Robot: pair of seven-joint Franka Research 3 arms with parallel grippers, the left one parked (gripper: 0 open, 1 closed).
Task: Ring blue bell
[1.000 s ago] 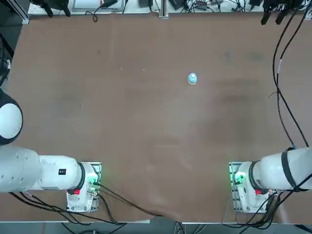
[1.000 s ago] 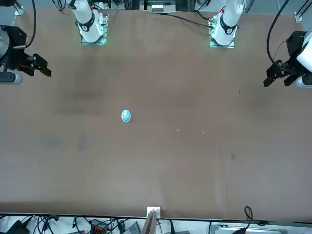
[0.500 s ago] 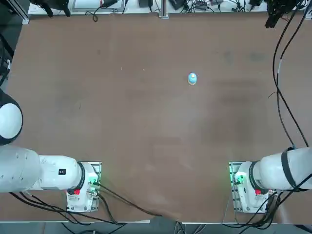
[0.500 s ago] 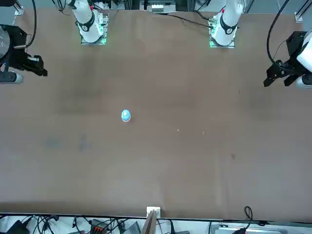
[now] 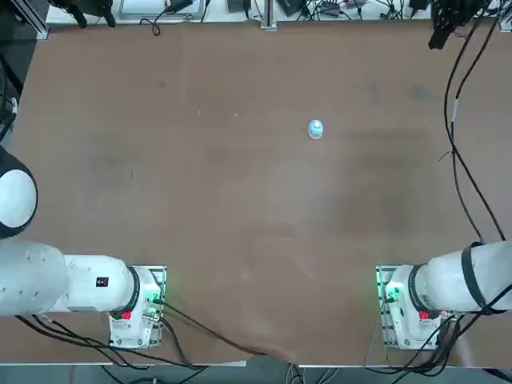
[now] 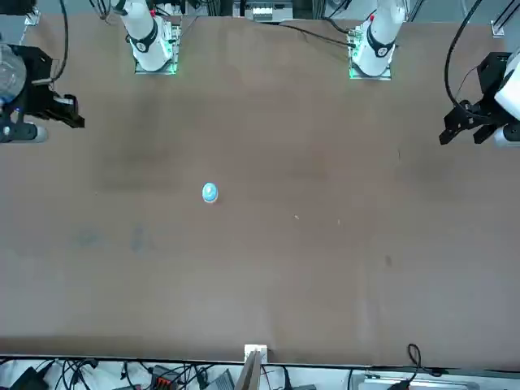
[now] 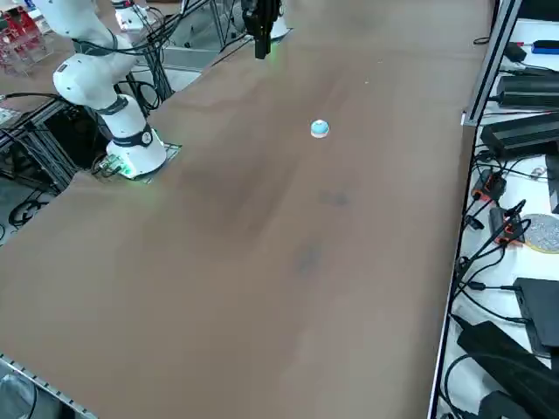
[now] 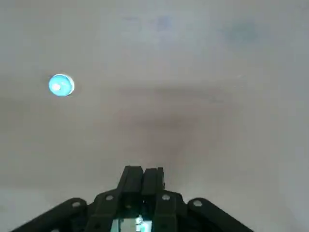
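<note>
The blue bell (image 5: 315,130) is a tiny light-blue dome standing alone on the brown table, a little beyond its middle. It also shows as the bell (image 6: 210,192), the bell (image 7: 320,129) and the bell (image 8: 61,85). My right gripper (image 5: 438,37) hangs high in the air over the table's far right corner, well away from the bell. The same gripper (image 6: 71,116) sits at the left of the front view, and the gripper (image 7: 260,48) at the top of the side view. The wrist view shows the gripper (image 8: 144,173) shut with nothing held.
The right arm's base (image 5: 404,308) with a green light stands at the near edge, and its black cable (image 5: 464,176) trails over the table's right side. Cables and power units (image 7: 524,131) line the rail beyond the far edge.
The right gripper has drifted slightly near the far right corner, staying high above the table. The bell has not moved.
</note>
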